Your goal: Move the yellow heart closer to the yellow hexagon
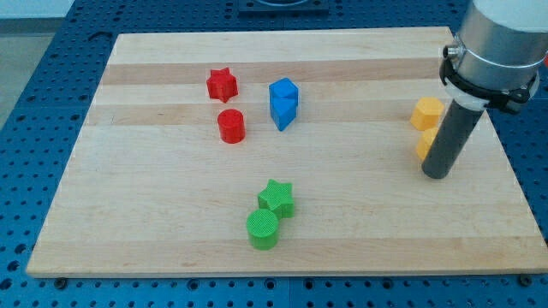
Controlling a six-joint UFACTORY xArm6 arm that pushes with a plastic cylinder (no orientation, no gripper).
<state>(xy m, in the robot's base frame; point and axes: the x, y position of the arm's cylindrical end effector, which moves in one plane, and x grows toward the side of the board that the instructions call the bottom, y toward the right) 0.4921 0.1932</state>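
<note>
The yellow hexagon (426, 112) lies near the view's right side of the wooden board (171, 222). The yellow heart (423, 143) sits just below it, partly hidden behind my rod, and the two blocks look close or touching. My tip (435, 174) rests on the board just below and to the right of the yellow heart, against or very near it.
A red star (221, 84) and red cylinder (231, 126) lie at the upper left of centre. A blue block (283, 103) stands to their right. A green star (276, 198) and green cylinder (263, 229) sit together at lower centre.
</note>
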